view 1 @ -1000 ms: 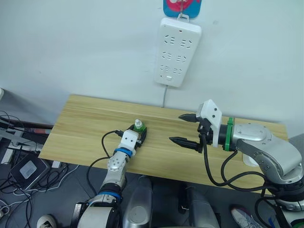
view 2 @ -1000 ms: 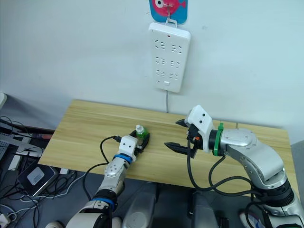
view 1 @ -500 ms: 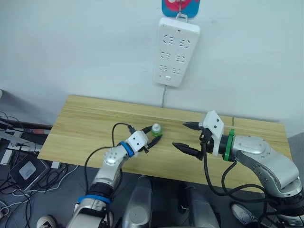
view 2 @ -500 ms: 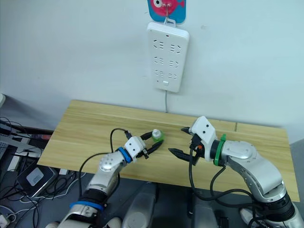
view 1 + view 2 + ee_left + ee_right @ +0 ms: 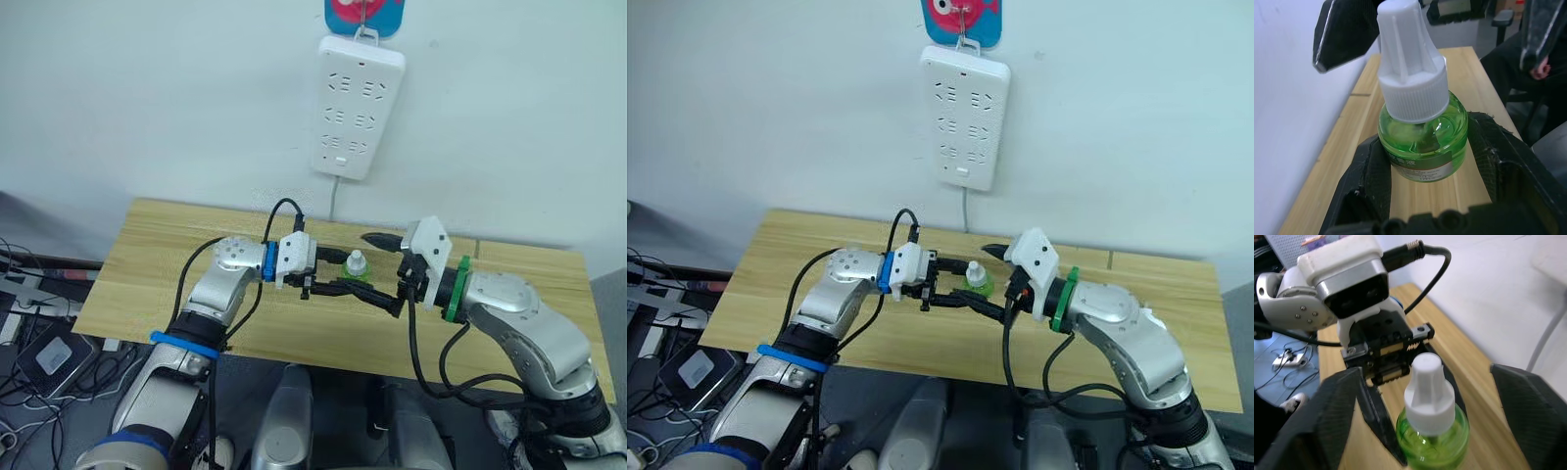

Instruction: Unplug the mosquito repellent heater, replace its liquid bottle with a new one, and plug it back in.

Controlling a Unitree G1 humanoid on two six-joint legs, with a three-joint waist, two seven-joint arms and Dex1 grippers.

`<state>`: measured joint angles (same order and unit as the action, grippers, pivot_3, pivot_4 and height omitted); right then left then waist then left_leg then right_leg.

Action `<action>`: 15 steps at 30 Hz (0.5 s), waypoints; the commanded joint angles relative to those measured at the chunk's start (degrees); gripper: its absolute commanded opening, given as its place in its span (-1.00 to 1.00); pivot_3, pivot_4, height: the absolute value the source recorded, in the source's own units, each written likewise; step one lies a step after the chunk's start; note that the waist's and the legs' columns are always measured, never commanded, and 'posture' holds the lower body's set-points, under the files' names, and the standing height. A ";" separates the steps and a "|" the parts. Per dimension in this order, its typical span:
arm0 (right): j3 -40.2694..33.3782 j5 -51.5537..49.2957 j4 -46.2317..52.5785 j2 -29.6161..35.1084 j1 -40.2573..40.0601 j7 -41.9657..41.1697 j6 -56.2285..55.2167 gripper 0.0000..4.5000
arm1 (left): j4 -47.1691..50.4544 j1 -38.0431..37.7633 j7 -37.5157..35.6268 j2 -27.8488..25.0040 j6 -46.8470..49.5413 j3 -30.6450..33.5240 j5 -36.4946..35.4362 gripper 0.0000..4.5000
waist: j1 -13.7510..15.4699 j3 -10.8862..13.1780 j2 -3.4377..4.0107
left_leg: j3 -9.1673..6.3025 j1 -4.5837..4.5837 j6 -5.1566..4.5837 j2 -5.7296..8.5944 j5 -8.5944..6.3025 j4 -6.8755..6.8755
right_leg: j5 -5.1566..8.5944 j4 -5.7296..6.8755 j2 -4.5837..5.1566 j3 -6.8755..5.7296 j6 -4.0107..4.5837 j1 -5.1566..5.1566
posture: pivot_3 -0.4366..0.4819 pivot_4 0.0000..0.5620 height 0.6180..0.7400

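A small green liquid bottle (image 5: 359, 268) with a white ribbed cap (image 5: 1410, 68) is held upright above the wooden table (image 5: 176, 245). My left gripper (image 5: 345, 278) is shut on the bottle's green body, one black finger (image 5: 1367, 186) on each side. My right gripper (image 5: 370, 266) faces it from the right and stands open. Its two fingertips (image 5: 1344, 29) flank the bottle's cap without touching it. In the right wrist view the bottle (image 5: 1432, 438) stands between my wide-spread right fingers (image 5: 1337, 411). The mosquito repellent heater is out of view.
A long white power strip (image 5: 358, 93) hangs on the wall above the table's back edge, its cable (image 5: 335, 201) dropping behind the table. A pink and blue hook plate (image 5: 361, 12) holds it. Cables and boxes (image 5: 44, 343) lie on the floor at the left.
My left gripper has lifted the bottle off the table and carried it right and up. My right gripper has barely moved, and its open fingers now stand on either side of the bottle.
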<state>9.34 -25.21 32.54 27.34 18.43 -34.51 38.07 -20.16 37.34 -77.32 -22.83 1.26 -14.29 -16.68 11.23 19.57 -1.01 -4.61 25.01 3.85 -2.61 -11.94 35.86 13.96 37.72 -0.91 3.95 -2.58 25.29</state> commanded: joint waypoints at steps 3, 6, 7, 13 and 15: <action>1.28 1.44 2.41 -0.44 -2.61 0.87 -1.70 0.11 | 0.95 0.11 -2.02 0.12 0.28 0.88 -0.93 -0.02 | -0.54 -0.02 0.00 | 0.00 -0.01 0.00 0.00 0.00 0.03 | 0.00 0.04 0.00 0.00 0.00 0.00 | 0.55 -0.08 1.00; 2.13 2.56 2.38 -0.01 -3.54 0.45 -2.51 -0.39 | 0.74 0.52 -2.15 0.32 0.22 1.00 -0.77 -0.02 | -0.72 -0.04 0.01 | 0.00 -0.01 0.01 0.00 0.01 0.10 | 0.00 0.10 0.00 0.01 -0.01 -0.01 | 0.55 -0.09 1.00; 2.21 2.70 2.27 0.00 -3.61 0.36 -2.62 -0.53 | 0.60 0.70 -2.16 0.37 0.22 1.08 -0.71 -0.02 | -0.77 -0.05 0.00 | 0.00 -0.02 0.02 0.00 0.02 0.13 | 0.00 0.13 0.00 0.02 -0.01 -0.01 | 0.55 -0.09 1.00; 1.48 1.58 1.49 -0.70 -2.44 -0.62 -2.71 -0.54 | 0.58 0.51 -2.68 0.06 -0.33 1.34 -0.46 -0.02 | -0.78 -0.07 0.00 | -0.01 -0.03 0.07 0.00 0.05 0.18 | 0.00 0.23 -0.01 0.02 -0.01 -0.01 | 0.58 -0.09 1.00; 1.42 0.93 1.11 -0.37 -1.42 -2.27 -3.01 -0.54 | 1.49 -0.07 -3.36 -0.25 -0.39 1.13 -0.61 -0.02 | -0.75 -0.07 0.00 | -0.01 -0.03 0.08 0.00 0.05 0.18 | -0.01 0.25 -0.01 0.02 0.00 -0.01 | 0.58 -0.09 1.00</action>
<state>11.26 -22.18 32.16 26.85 15.88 -34.47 36.33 -20.74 37.36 -79.57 -22.80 1.72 -13.79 -16.61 10.48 19.50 -1.01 -4.62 24.98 3.93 -2.62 -11.89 36.04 13.88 37.98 -0.92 3.96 -2.47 25.29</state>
